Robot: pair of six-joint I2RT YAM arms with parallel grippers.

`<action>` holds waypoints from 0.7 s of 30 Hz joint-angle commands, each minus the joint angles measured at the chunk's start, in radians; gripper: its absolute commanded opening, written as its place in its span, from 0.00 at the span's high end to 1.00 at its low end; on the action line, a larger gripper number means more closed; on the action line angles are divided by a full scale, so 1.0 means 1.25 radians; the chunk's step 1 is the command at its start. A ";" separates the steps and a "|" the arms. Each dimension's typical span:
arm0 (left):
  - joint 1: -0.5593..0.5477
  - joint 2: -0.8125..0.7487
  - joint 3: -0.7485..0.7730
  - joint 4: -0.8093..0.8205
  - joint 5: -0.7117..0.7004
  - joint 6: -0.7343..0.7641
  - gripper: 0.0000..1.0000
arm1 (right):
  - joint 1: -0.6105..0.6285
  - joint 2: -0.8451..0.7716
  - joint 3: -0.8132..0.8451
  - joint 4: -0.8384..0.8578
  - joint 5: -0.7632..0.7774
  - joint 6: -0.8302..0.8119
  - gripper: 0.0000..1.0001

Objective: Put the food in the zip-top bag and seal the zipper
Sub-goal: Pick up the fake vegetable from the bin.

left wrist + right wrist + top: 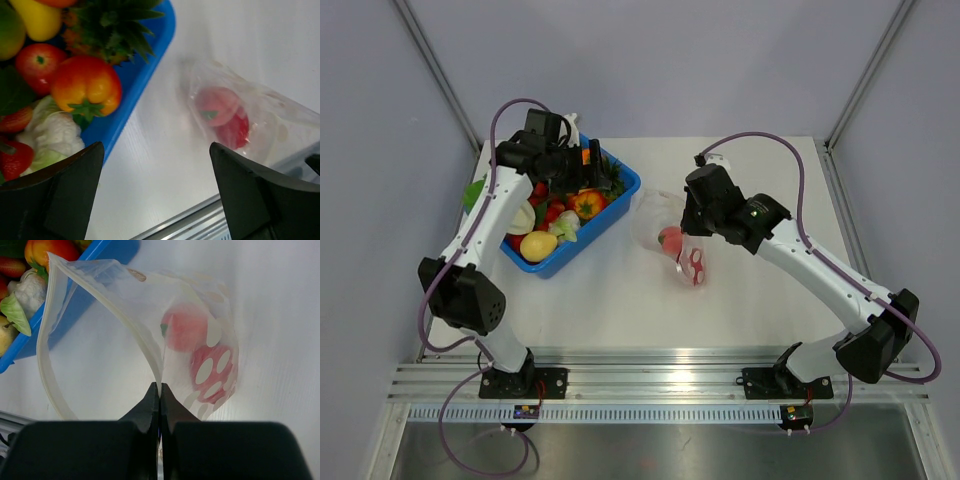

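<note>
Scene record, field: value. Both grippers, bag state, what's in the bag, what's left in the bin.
left gripper: open, empty, over the blue bin
right gripper: shut on the zip-top bag at its rim
zipper: unsealed, mouth gaping
in bag: two red food pieces
in bin: bell pepper, cauliflower, strawberry, lemon, more
status: food left in bin, seal not yet done

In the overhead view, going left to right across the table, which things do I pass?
Lemon → orange pepper → bag holding red food. The bin and arms overlap these, so they're left out.
</note>
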 commanded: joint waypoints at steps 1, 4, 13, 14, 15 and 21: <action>0.005 0.070 0.028 -0.001 -0.110 -0.008 0.11 | -0.002 -0.023 0.008 0.032 -0.011 0.005 1.00; 0.005 0.103 0.014 0.037 -0.146 -0.027 0.12 | -0.002 -0.021 0.011 0.031 -0.016 0.005 1.00; 0.012 0.170 0.028 0.061 -0.232 -0.037 0.02 | -0.002 -0.027 -0.001 0.029 -0.016 0.010 1.00; 0.012 0.179 0.025 0.062 -0.234 -0.037 0.02 | -0.002 -0.026 0.001 0.029 -0.017 0.010 1.00; 0.012 0.183 0.023 0.068 -0.240 -0.039 0.03 | -0.002 -0.023 0.001 0.029 -0.020 0.012 1.00; 0.022 0.210 0.002 0.088 -0.228 -0.039 0.01 | -0.002 -0.017 0.002 0.032 -0.026 0.015 1.00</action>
